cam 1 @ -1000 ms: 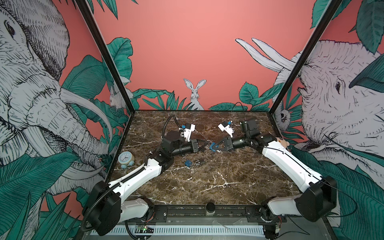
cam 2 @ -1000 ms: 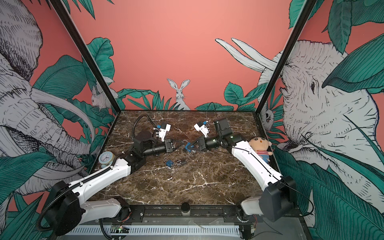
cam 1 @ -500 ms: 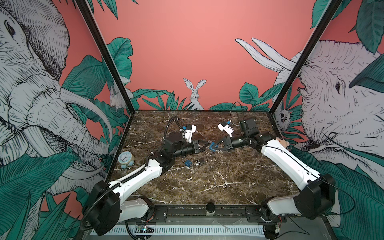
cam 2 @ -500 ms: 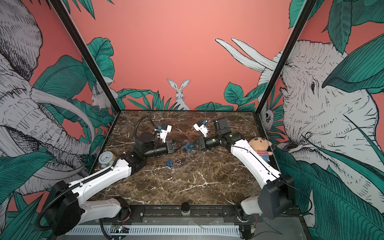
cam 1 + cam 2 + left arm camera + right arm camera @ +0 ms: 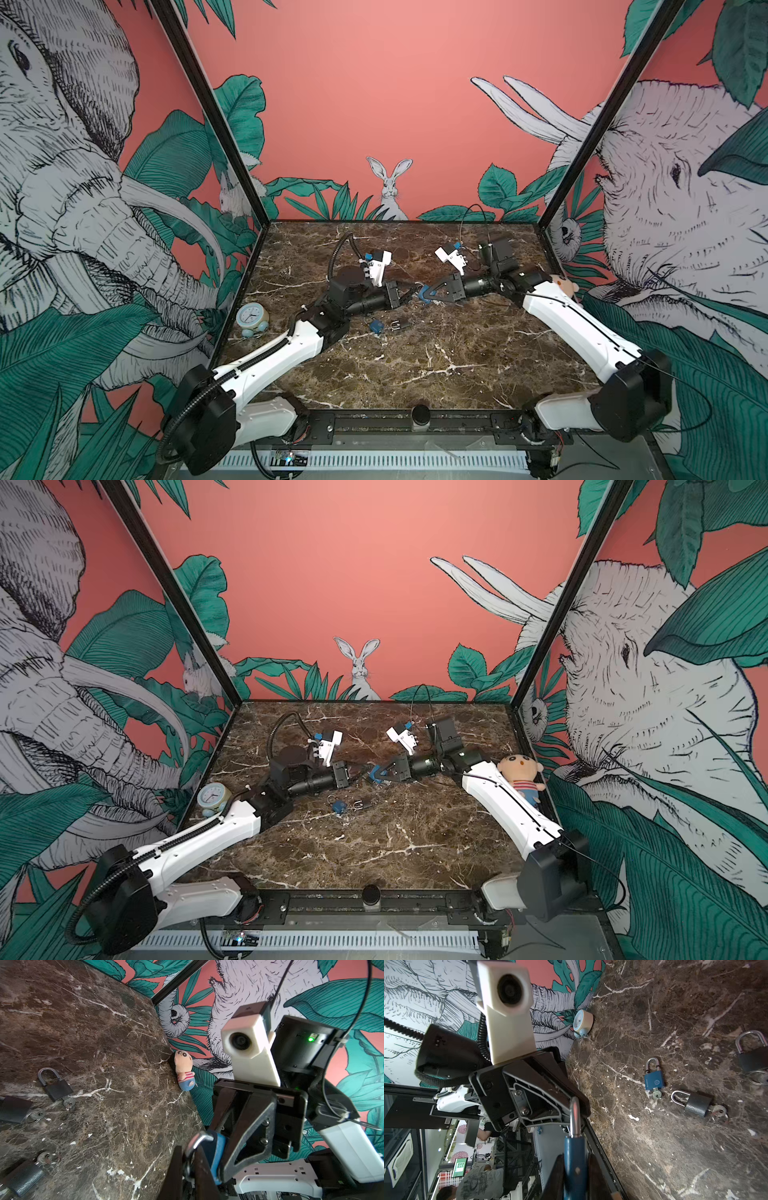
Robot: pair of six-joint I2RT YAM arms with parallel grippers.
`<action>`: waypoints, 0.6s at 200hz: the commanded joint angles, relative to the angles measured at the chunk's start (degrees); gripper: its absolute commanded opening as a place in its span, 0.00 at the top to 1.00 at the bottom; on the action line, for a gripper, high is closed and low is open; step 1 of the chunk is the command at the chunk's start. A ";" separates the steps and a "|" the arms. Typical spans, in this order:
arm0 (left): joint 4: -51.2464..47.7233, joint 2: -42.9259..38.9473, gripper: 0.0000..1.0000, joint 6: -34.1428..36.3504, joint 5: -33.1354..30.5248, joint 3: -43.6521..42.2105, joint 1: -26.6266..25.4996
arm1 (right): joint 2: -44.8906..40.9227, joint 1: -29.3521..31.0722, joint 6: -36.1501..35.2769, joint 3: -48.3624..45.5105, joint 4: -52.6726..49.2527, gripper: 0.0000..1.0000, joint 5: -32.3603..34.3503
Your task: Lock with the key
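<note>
Your right gripper [image 5: 432, 294] is clenched on the body of a blue padlock [image 5: 574, 1159]. It holds the padlock in the air above the middle of the surface [image 5: 436, 365], toward the back. Your left gripper [image 5: 409, 292] meets it head-on from the other side, its fingers pinched tight on the padlock's metal shackle [image 5: 574, 1113]. The padlock is stretched between the two grippers. You cannot tell from any view whether a key sits in it.

Nearer to you than the grippers, a second blue padlock [image 5: 653, 1081] lies flat on the surface with a key [image 5: 656, 1095] in its base. Just beside it lies a black padlock [image 5: 697, 1103] with keys on a ring. Another black padlock [image 5: 752, 1060] lies a little apart from those two.

A small clock [image 5: 252, 318] stands at the left edge of the surface. A plush doll [image 5: 519, 775] sits at the right edge, close to your right arm.
</note>
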 commanded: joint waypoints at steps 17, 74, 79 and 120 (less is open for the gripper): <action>6.48 -0.17 1.00 0.67 17.03 4.24 0.43 | -0.82 0.81 -0.16 -2.06 13.28 1.00 2.68; 9.92 3.71 0.76 -1.27 18.64 6.55 3.05 | -1.87 0.39 -1.37 -3.65 11.88 1.00 2.39; 10.29 3.73 0.76 -1.53 18.44 6.16 3.05 | -1.82 0.31 -1.46 -3.66 11.87 1.00 2.15; 12.05 2.51 0.90 -3.23 17.85 4.20 3.24 | -1.60 0.03 -0.79 -3.66 13.03 1.00 1.72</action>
